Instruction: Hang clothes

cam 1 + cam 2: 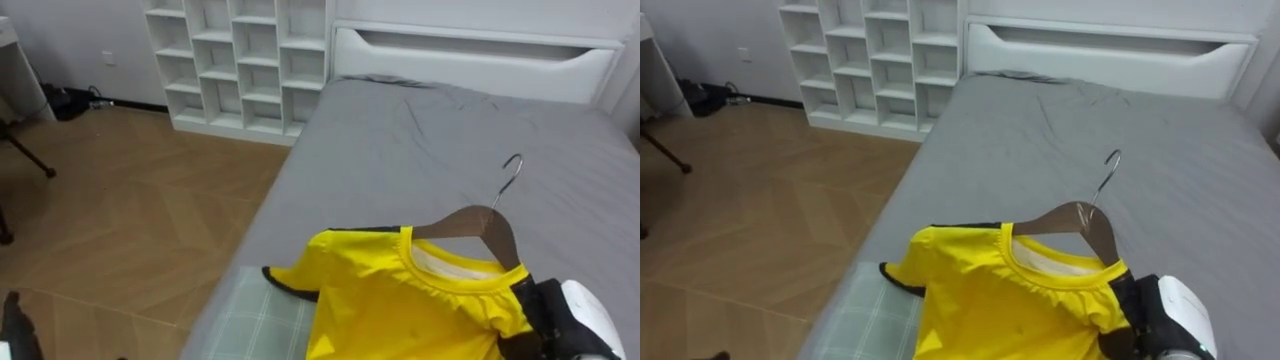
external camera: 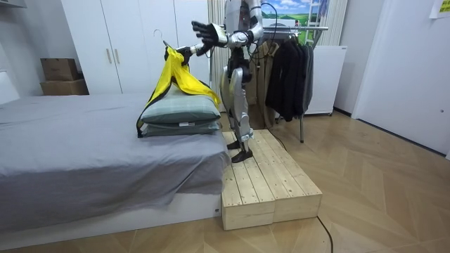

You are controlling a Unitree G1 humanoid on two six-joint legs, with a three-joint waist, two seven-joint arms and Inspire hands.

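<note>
A yellow T-shirt (image 1: 400, 300) with dark trim hangs on a wooden hanger (image 1: 480, 225) whose metal hook points up over the grey bed (image 1: 420, 140). My right hand (image 1: 548, 312) comes in from the lower right and is shut on the hanger's right shoulder end, under the shirt's collar. In the room view the shirt (image 2: 176, 77) dangles from that hand (image 2: 185, 50) above the pillows. My left hand (image 2: 204, 31) is raised beside it with its fingers spread and nothing in it. I stand on a wooden platform (image 2: 271, 183) at the foot of the bed.
Two checked pillows (image 2: 179, 116) are stacked at the bed's foot, right under the shirt. A clothes rack (image 2: 295, 28) with dark garments stands behind me. A white cube shelf (image 1: 240, 60) is left of the white headboard (image 1: 470, 55). Wooden floor lies to the left.
</note>
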